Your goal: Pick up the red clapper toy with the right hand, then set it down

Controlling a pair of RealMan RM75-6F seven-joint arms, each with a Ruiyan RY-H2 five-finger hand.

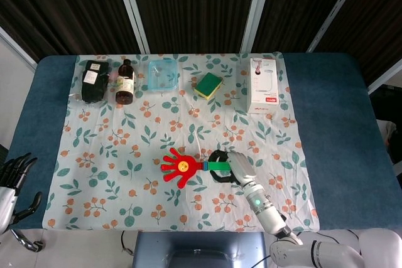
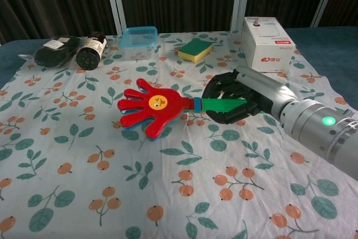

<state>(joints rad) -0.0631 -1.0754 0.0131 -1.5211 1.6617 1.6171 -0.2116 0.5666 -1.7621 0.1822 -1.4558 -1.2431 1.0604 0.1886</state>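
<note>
The red clapper toy [image 1: 179,167] [image 2: 150,110] is a red hand shape with a yellow smiley face and a green handle. My right hand [image 1: 231,166] [image 2: 235,101] grips the green handle and holds the toy up above the floral tablecloth [image 1: 125,142]; its shadow falls on the cloth below it. The red palm points to the left. My left hand [image 1: 12,177] hangs off the table's left edge, fingers spread, holding nothing; the chest view does not show it.
Along the far edge stand a black pouch [image 1: 94,81], a brown bottle [image 1: 125,82], a clear blue container [image 1: 162,73], a green-yellow sponge [image 1: 208,85] and a white box [image 1: 262,85]. Blue table margins [image 1: 326,130] flank the cloth.
</note>
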